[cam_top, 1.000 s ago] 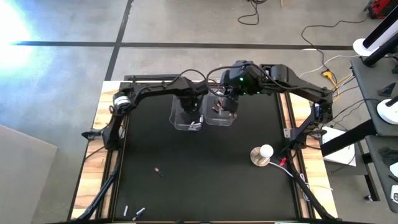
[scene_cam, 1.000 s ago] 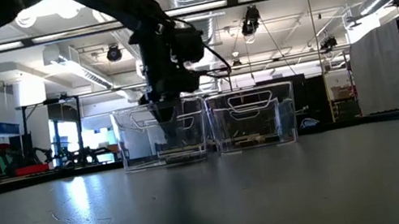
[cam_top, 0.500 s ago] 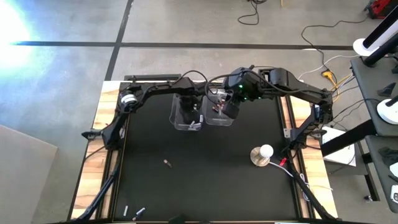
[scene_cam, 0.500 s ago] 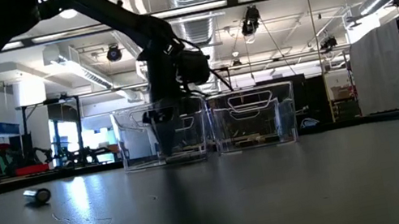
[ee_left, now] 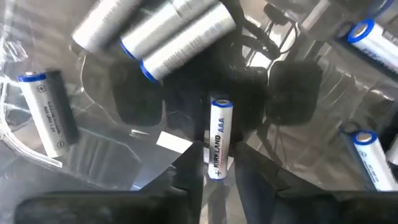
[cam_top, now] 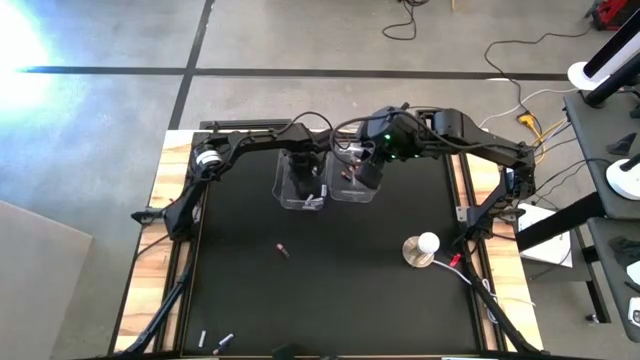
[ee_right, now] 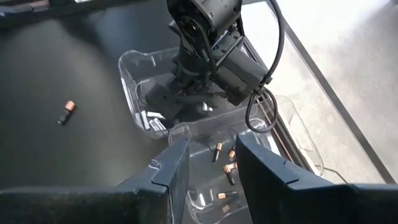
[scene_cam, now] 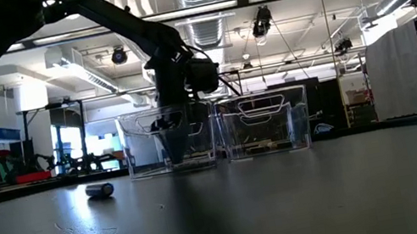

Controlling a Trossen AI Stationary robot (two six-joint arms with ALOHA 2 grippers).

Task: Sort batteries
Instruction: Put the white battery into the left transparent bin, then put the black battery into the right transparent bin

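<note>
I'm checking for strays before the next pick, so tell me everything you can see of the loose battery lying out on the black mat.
The loose battery is a tiny dark cylinder with a reddish-copper end, lying on its side on the black mat. It sits alone in open space, in front of the two clear bins, toward the left arm's side. Nothing touches it but the mat; neither end effector is near. In the low view it shows as a small cylinder lying flat.

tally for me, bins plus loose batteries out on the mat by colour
clear bins: 2
dark copper-ended battery: 1
silvery-white batteries at the mat's near edge: 2
total: 5
</note>
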